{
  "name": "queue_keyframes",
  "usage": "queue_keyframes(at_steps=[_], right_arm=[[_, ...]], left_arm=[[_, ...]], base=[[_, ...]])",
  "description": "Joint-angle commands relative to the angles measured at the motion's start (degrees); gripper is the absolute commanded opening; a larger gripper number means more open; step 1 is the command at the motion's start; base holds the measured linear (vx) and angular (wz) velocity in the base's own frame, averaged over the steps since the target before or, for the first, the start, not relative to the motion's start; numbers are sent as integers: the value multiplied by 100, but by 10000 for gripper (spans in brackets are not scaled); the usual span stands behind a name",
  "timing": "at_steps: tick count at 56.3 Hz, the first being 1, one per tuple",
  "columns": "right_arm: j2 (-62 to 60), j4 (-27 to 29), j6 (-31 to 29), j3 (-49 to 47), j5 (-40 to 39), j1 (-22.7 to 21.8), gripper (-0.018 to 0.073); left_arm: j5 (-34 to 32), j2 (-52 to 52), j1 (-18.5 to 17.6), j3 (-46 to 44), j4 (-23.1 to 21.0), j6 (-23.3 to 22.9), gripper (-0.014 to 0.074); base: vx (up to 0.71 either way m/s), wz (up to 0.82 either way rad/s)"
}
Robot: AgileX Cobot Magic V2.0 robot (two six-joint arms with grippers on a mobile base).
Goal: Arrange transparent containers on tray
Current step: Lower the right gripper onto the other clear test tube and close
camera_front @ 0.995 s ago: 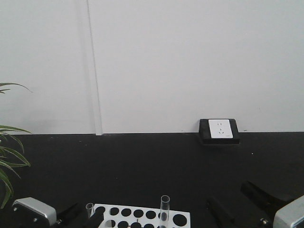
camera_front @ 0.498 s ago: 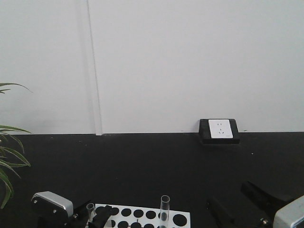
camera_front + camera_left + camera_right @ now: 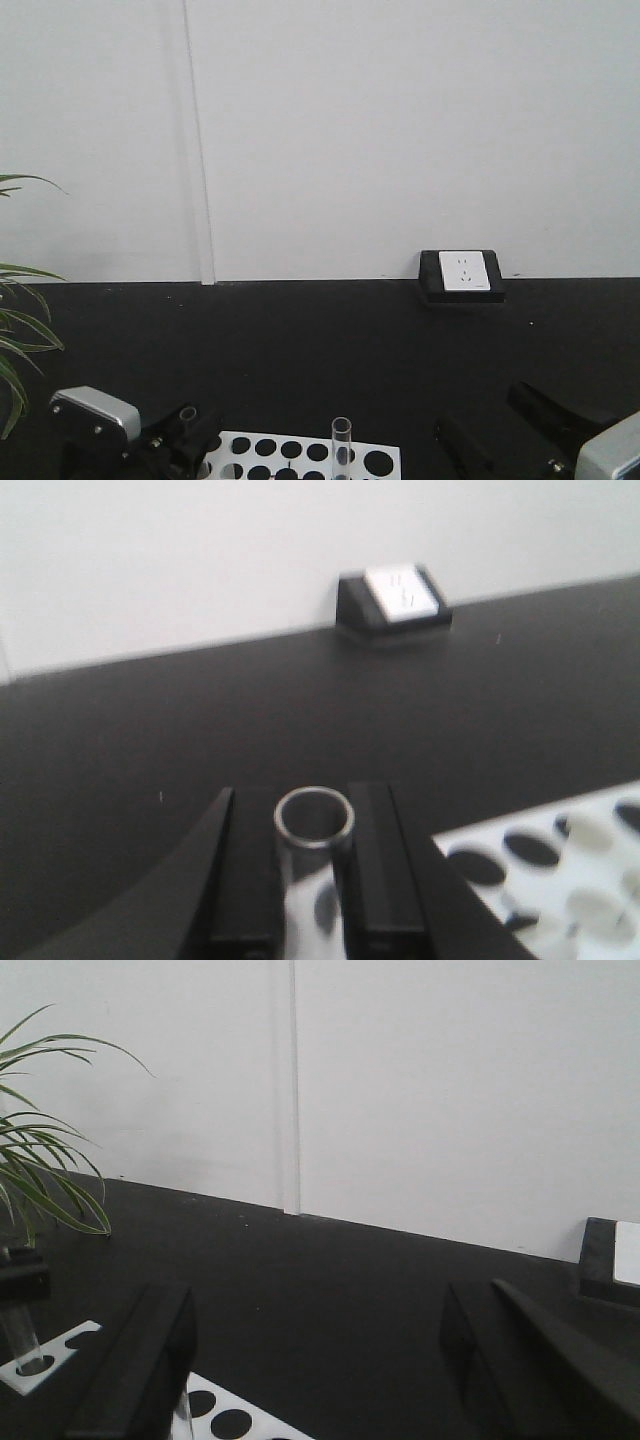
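Observation:
My left gripper (image 3: pixel 312 880) is shut on a clear test tube (image 3: pixel 314 820); the tube's round open rim shows between the two black fingers (image 3: pixel 375 870). In the front view that gripper (image 3: pixel 170 447) sits at the bottom left, with the held tube (image 3: pixel 188 413) leaning over the rack's left end. A second test tube (image 3: pixel 341 440) stands upright in the white rack (image 3: pixel 300 452). My right gripper (image 3: pixel 320 1360) is open wide with nothing between its fingers; it also shows at the bottom right of the front view (image 3: pixel 510 430). The yellow tray is out of view.
The white rack with round holes (image 3: pixel 540 865) lies on the black tabletop (image 3: pixel 320 350). A black box with a white socket (image 3: pixel 462 275) stands against the white wall at the back. Plant leaves (image 3: pixel 40 1180) hang at the far left.
My left gripper swung right, then back a little to the left, and its tube now sits higher and tilted. The upright tube in the rack shifted slightly left. The right gripper has not moved.

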Motion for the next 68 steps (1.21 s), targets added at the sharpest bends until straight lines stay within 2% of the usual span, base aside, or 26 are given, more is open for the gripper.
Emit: queue_keyframes(at_steps=[1,7,17,25,41,60,64,68], right_arm=[[-62,-100,0,-197,-351,-10,556],[-40,-470,0,-197,-174,-10,556],[328,-1261,47,-197,-227,-10,556],[1000,-1669,365,-403,-486,-10,556],[2566,-2511,1091,-1239,-1615,-10,556],[3486,-2533,1221,-2128,-1740,-10,548],[3589,-2538,1225,-2195,-1747,-10,511],[3621,-2546,1225,-2195,-1807,-10,413]], left_arm=[[-381,-797,-32,-148,-55,-22,-4],[395,-1622,-32,-458,-33,18,-3],[2384,-2689,-32,-1479,0,848,-1],[3334,-3178,-32,-2116,0,1028,-1],[3636,-3579,-32,-2304,0,1028,-1],[3768,-3579,-32,-2304,-54,1028,-1],[3768,-3579,-32,-2304,-54,1028,-1],[3768,-3579,-32,-2304,-54,1028,-1]], base=[[0,0],[0,0],[0,0],[0,0],[0,0],[0,0],[0,0],[0,0]])
